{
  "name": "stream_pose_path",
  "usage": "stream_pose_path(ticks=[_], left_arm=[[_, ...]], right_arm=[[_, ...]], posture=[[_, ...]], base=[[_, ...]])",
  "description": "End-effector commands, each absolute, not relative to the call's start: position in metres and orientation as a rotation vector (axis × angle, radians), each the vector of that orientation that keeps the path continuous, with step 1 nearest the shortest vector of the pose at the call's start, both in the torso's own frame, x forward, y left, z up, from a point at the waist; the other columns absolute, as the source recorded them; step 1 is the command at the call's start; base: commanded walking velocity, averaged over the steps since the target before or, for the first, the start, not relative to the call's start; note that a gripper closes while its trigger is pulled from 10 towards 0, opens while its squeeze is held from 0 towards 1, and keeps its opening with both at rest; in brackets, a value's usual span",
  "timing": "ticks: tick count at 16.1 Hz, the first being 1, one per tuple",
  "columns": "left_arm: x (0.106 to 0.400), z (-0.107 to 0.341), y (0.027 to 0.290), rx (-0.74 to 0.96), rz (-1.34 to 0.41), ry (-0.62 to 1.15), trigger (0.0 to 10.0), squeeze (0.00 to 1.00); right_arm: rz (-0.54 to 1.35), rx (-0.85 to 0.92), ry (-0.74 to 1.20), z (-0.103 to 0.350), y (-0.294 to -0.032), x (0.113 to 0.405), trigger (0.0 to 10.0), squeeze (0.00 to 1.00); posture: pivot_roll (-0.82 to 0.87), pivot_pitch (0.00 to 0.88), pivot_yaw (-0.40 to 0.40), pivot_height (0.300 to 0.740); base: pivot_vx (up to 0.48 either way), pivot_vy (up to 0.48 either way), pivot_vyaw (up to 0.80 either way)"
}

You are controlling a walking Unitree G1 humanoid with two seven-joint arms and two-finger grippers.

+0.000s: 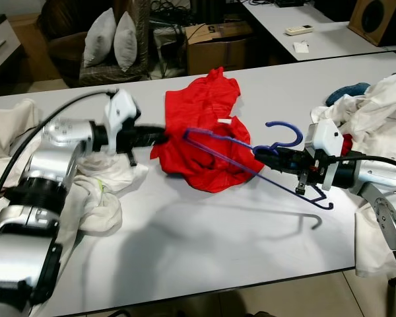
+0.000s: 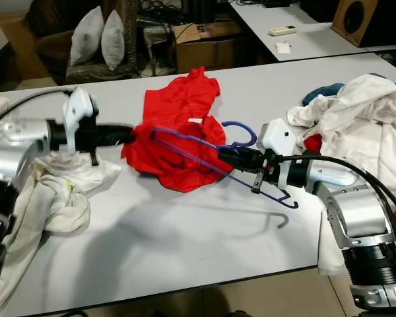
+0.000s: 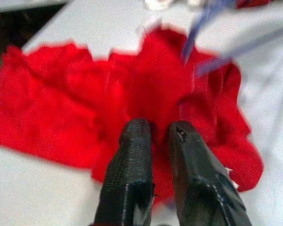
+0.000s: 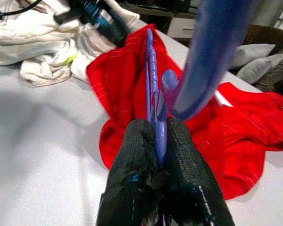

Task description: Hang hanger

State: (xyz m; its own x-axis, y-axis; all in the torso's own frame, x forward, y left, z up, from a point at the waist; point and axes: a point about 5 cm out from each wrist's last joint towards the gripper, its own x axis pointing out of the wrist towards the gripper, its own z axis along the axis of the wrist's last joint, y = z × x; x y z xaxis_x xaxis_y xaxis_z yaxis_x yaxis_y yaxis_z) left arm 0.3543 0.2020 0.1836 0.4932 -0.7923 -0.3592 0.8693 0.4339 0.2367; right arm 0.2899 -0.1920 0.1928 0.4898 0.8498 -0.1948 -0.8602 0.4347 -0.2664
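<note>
A red garment (image 1: 204, 125) lies crumpled on the middle of the white table (image 1: 204, 244). My left gripper (image 1: 160, 135) reaches in from the left and is open at the garment's left edge; in the left wrist view its fingertips (image 3: 137, 129) stand apart over red cloth (image 3: 75, 103). A blue plastic hanger (image 4: 212, 47) is lifted off the table, and its far end pokes into the garment. My right gripper (image 1: 264, 152) is shut on the hanger just below the hook (image 1: 282, 123), with the blue stem squeezed between the black fingers (image 4: 137, 150).
A heap of white clothes (image 1: 383, 105) with a blue cloth (image 1: 346, 92) fills the table's right end. More white cloth (image 1: 99, 191) lies under my left arm. Behind the table are a cardboard box (image 1: 214, 46), an armchair with pillows (image 1: 112, 39) and a second table (image 1: 317, 26).
</note>
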Motion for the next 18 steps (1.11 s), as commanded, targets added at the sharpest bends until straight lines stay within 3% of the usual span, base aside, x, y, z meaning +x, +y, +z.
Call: stream_pose_path(ticks=[1, 2, 3, 4, 5, 6, 7, 12, 16, 18], left_arm=[[0.354, 0.184, 0.208, 0.445, -1.026, 0.224, 10.0, 0.0], [0.354, 0.185, 0.209, 0.415, -1.022, 0.228, 10.0, 0.0], [0.354, 0.187, 0.21, 0.376, -1.02, 0.225, 10.0, 1.0], [0.354, 0.188, 0.21, 0.373, -1.02, 0.217, 10.0, 1.0], [0.355, 0.189, 0.209, 0.385, -1.012, 0.194, 10.0, 0.9], [0.355, 0.188, 0.209, 0.37, -1.015, 0.197, 10.0, 0.9], [0.356, 0.184, 0.207, 0.368, -1.006, 0.205, 10.0, 0.0], [0.36, 0.174, 0.215, 0.459, -0.894, 0.262, 10.0, 0.0], [0.369, 0.179, 0.218, 0.35, -0.73, 0.206, 10.0, 0.0], [0.362, 0.17, 0.21, 0.326, -0.762, 0.205, 10.0, 0.0]], right_arm=[[1.057, -0.363, -0.006, 0.204, -0.194, 0.292, 10.0, 0.0], [1.056, -0.364, -0.007, 0.205, -0.195, 0.292, 10.0, 0.0], [1.055, -0.364, -0.009, 0.205, -0.196, 0.292, 10.0, 0.0], [1.057, -0.363, -0.011, 0.206, -0.196, 0.291, 10.0, 0.0], [1.065, -0.359, -0.012, 0.205, -0.195, 0.291, 10.0, 0.0], [1.065, -0.358, -0.011, 0.205, -0.195, 0.291, 10.0, 0.0], [1.071, -0.354, -0.012, 0.205, -0.194, 0.291, 10.0, 0.0], [1.066, -0.403, 0.029, 0.202, -0.196, 0.287, 10.0, 0.0], [0.915, -0.522, 0.096, 0.193, -0.207, 0.28, 10.0, 0.0], [0.908, -0.485, 0.12, 0.186, -0.205, 0.267, 10.0, 0.0]], posture=[[-0.02, 0.0, 0.074, 0.74], [-0.02, 0.0, 0.074, 0.74], [-0.02, 0.0, 0.074, 0.74], [-0.02, 0.0, 0.075, 0.74], [-0.02, 0.0, 0.075, 0.74], [-0.02, 0.0, 0.075, 0.74], [-0.02, 0.0, 0.075, 0.74], [-0.01, 0.0, 0.073, 0.74], [-0.01, 0.0, 0.075, 0.74], [0.0, 0.0, 0.068, 0.74]], base=[[0.0, 0.0, 0.0], [0.0, 0.0, 0.0], [0.0, 0.0, 0.0], [0.0, 0.0, 0.0], [0.0, 0.0, 0.0], [0.0, 0.0, 0.0], [0.0, 0.0, 0.0], [0.0, 0.0, 0.0], [0.0, 0.0, 0.0], [0.0, 0.0, 0.0]])
